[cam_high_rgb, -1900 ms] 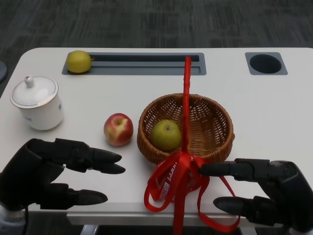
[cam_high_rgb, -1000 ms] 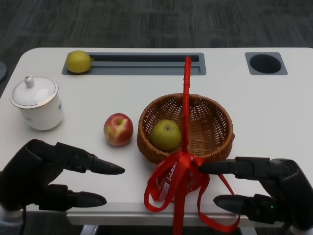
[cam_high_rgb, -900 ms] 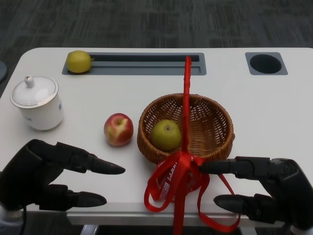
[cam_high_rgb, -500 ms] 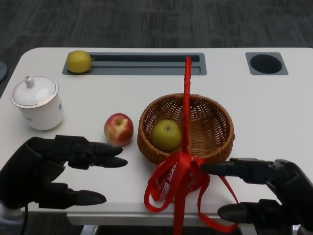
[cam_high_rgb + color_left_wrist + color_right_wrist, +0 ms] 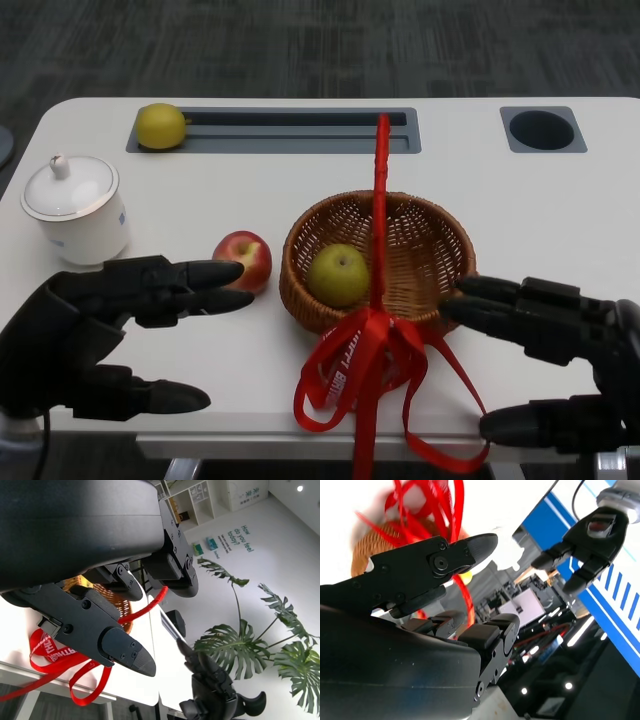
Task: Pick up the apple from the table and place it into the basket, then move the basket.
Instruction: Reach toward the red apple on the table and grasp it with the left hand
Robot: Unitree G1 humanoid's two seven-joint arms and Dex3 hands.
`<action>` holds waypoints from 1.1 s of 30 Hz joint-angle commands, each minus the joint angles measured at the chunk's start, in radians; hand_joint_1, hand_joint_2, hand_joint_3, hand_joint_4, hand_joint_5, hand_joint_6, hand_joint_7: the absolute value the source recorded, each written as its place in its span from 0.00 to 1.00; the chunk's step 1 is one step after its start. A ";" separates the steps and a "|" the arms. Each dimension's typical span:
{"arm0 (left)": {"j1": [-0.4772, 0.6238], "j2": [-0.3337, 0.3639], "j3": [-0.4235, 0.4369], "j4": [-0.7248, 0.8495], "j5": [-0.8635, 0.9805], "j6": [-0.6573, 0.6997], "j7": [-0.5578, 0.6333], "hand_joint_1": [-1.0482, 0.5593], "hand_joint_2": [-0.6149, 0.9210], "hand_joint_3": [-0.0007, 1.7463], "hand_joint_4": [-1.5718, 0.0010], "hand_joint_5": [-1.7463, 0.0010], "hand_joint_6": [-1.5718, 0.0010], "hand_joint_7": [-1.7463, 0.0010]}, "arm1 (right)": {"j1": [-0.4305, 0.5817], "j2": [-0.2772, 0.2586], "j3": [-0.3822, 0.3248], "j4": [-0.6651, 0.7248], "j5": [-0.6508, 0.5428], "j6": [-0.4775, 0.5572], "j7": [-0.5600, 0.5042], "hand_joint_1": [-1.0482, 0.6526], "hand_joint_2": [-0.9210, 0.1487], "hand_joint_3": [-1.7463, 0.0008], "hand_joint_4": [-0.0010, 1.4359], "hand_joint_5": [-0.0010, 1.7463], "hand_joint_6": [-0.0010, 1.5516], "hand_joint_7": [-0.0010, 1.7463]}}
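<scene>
- White table (image 5: 560, 215) fills the head view, dark carpet beyond its far edge, with a long grey slot (image 5: 300, 130) and a round cup hole (image 5: 543, 130) set into the far side.
- Left hand (image 5: 95, 335) hangs well above the near-left of the table, released, fingers spread and holding nothing; its upper fingertips (image 5: 222, 275) point at the apple and sit just in front of it.
- Right hand (image 5: 560, 365) is at the near right, also released and empty, its upper fingers (image 5: 475, 300) right at the basket's near-right rim; whether they touch it, I cannot tell.
- Wicker basket (image 5: 435, 250) sits mid-table, a red ribbon (image 5: 360, 375) tied at its near rim and trailing over the table's edge, with a red handle rising above.
- White lidded cup (image 5: 78, 212) stands far left.
- Red apple (image 5: 245, 258) rests on the table just left of the basket, not inside it.
- Green fruit (image 5: 338, 275) lies in the basket.
- Yellow fruit (image 5: 162, 125) sits at the slot's left end.
</scene>
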 commanded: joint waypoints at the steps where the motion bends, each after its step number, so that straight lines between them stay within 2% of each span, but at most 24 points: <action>1: -0.015 0.020 0.016 0.016 0.044 -0.045 0.026 0.41 0.83 0.00 0.53 0.98 0.57 0.99 | -0.017 -0.028 -0.011 -0.018 -0.010 0.001 -0.023 0.26 0.04 1.00 0.35 0.01 0.30 0.00; 4: -0.035 0.000 0.018 0.026 0.088 -0.095 0.071 0.40 0.84 0.00 0.53 0.98 0.56 0.99 | -0.022 -0.031 0.010 -0.006 0.005 0.007 -0.025 0.26 0.05 1.00 0.37 0.01 0.31 0.01; 9: -0.070 -0.012 0.002 0.028 0.078 -0.087 0.096 0.42 0.84 0.00 0.49 0.97 0.53 0.98 | -0.033 -0.021 0.101 0.044 0.157 0.021 0.030 0.30 0.05 1.00 0.48 0.03 0.39 0.02; 12: -0.091 -0.012 -0.002 0.046 0.085 -0.083 0.105 0.42 0.85 0.00 0.48 0.97 0.52 0.98 | -0.038 -0.002 0.135 0.070 0.200 0.018 0.041 0.31 0.05 1.00 0.53 0.02 0.43 0.02; 19: -0.215 -0.004 -0.004 0.229 0.265 -0.242 0.214 0.31 0.86 0.00 0.64 1.00 0.66 1.00 | -0.032 0.018 0.154 0.081 0.227 0.021 0.043 0.31 0.05 1.00 0.55 0.01 0.46 0.01; 26: -0.381 0.019 -0.057 0.502 0.461 -0.359 0.326 0.24 0.87 0.00 0.80 1.00 0.81 1.00 | -0.016 0.027 0.174 0.052 0.252 0.050 0.063 0.32 0.06 1.00 0.56 0.01 0.46 0.00; 33: -0.497 0.031 -0.130 0.709 0.608 -0.406 0.445 0.21 0.87 0.00 0.81 0.99 0.83 0.99 | 0.002 0.041 0.194 0.009 0.250 0.069 0.065 0.33 0.08 1.00 0.56 0.00 0.47 0.00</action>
